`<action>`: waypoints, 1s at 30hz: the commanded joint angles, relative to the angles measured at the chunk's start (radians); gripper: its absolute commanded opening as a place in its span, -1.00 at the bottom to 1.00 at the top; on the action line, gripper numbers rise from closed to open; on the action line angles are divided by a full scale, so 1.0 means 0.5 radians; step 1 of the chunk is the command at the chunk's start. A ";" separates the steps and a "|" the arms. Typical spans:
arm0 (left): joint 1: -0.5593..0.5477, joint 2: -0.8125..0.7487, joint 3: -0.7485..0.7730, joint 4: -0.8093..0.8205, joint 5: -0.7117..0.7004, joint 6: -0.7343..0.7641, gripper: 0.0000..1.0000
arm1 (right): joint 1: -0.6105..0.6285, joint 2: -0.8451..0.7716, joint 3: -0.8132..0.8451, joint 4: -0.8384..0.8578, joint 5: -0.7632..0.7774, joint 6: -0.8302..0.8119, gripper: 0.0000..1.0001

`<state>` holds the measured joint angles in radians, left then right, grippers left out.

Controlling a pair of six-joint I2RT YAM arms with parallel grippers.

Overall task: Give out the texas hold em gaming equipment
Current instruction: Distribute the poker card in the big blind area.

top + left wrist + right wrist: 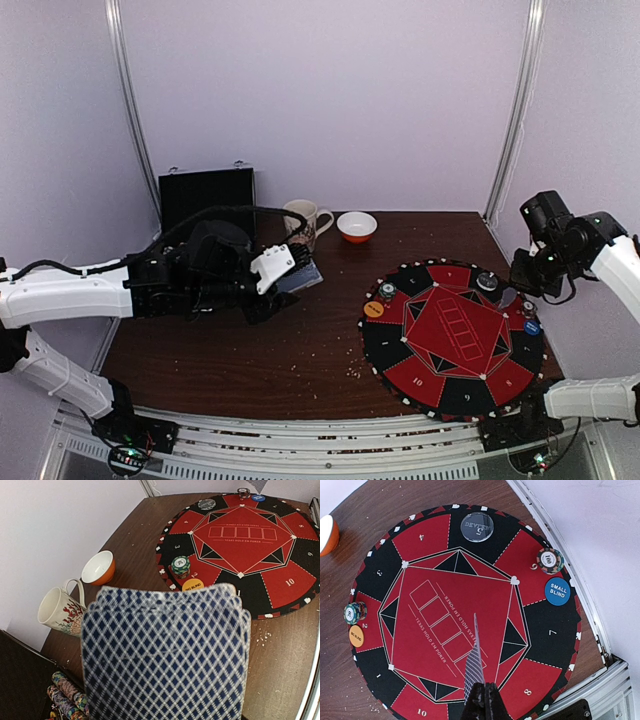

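Note:
My left gripper [288, 270] is shut on a deck of playing cards [165, 655] with blue-and-white diamond backs. The deck hangs above the table's left middle and hides the fingers in the left wrist view. My right gripper [484, 694] is shut on a single card [476, 660], seen edge-on, above the red-and-black poker mat [445, 615]. Round its rim lie a green-white chip stack [355, 612], an orange disc [356, 636], a black dealer disc [477, 526], another chip stack [550, 560] and a blue small-blind disc [556, 591].
A patterned mug [303, 220] and an orange-and-white bowl [357, 226] stand at the back of the table. An open black case [207, 195] stands at the back left, with rows of chips [65, 697] in it. Crumbs dot the brown table [250, 350].

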<state>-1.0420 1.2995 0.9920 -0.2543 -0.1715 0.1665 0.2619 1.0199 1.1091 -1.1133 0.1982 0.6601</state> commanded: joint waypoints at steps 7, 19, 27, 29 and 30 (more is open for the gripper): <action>0.016 -0.046 -0.019 0.130 -0.007 0.026 0.00 | -0.014 -0.038 -0.027 -0.023 -0.052 -0.049 -1.00; 0.016 0.039 0.109 0.204 -0.107 -0.011 -0.02 | -0.014 -0.109 -0.094 0.108 -0.167 -0.161 -1.00; 0.016 0.173 0.236 0.367 -0.112 0.006 -0.02 | -0.014 -0.132 -0.271 0.364 -0.605 -0.269 -1.00; 0.016 0.211 0.273 0.396 -0.086 0.005 -0.02 | -0.014 -0.137 -0.298 0.413 -0.686 -0.273 -1.00; 0.016 0.235 0.287 0.411 -0.077 0.006 -0.01 | -0.013 -0.142 -0.315 0.441 -0.721 -0.273 -1.00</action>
<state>-1.0401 1.3819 1.0794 -0.1604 -0.2211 0.1661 0.2611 0.9642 0.9791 -0.9653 -0.0456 0.5472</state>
